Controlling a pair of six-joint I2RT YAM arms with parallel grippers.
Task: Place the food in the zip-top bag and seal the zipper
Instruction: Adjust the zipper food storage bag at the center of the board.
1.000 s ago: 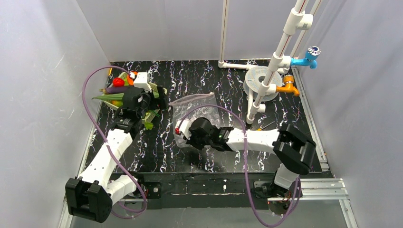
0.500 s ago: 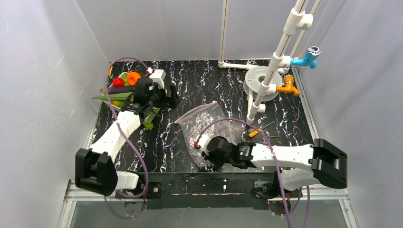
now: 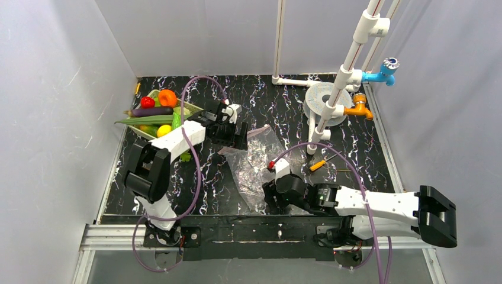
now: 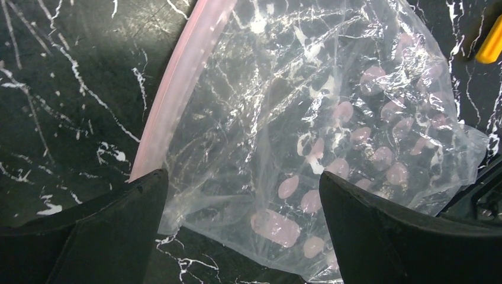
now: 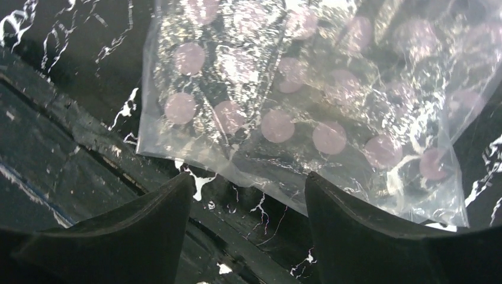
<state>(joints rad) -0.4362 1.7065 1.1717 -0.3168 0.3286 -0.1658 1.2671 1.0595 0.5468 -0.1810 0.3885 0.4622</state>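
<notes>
Black counter [image 3: 367,160]: right end effector [image 5: 248,189] has just released the dragged bag [image 3: 254,168], jaws apart, left end effector [image 4: 243,195] wide at the zipper [image 4: 171,100], food [image 3: 152,111] not yet bagged.

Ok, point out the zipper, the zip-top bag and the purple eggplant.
zipper [image 4: 177,80], left wrist view, middle of the pink strip.
zip-top bag [image 3: 253,165], top view, its dotted middle.
eggplant [image 3: 153,111], top view, middle of its body.

white pipe frame [image 3: 350,59] near small screwdriver [image 3: 318,165]
</notes>
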